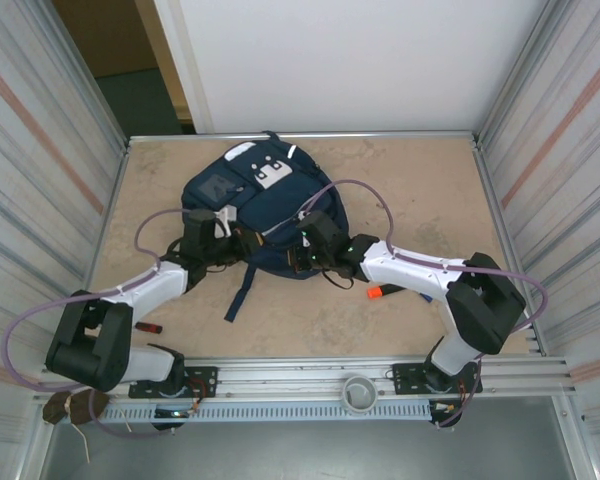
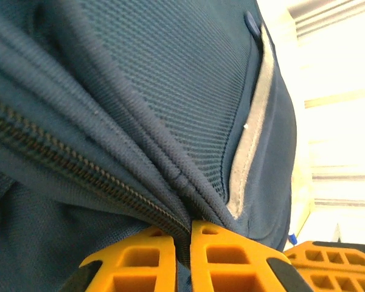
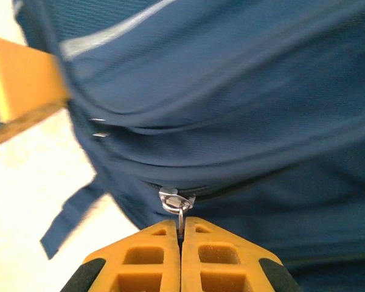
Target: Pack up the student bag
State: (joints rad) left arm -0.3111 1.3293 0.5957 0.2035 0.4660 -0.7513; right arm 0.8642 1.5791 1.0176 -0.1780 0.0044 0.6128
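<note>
Navy-blue fabric backpack [image 1: 265, 205] w/ white patch lies flat on beige table [image 1: 420, 180], centre-far side. L claw [image 2: 184, 246] pinched shut on backpack fabric fold by zipper. R claw [image 3: 180, 243] clamped on metal zip pull [image 3: 175, 201].

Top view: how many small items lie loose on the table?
3: a dark-red one beside the left arm, an orange one and a blue one by the right arm; others may be hidden.

No text or number is legible. The white patch [image 1: 273, 176] on the student bag [image 1: 280, 228] bears dark marks too small to read.
</note>
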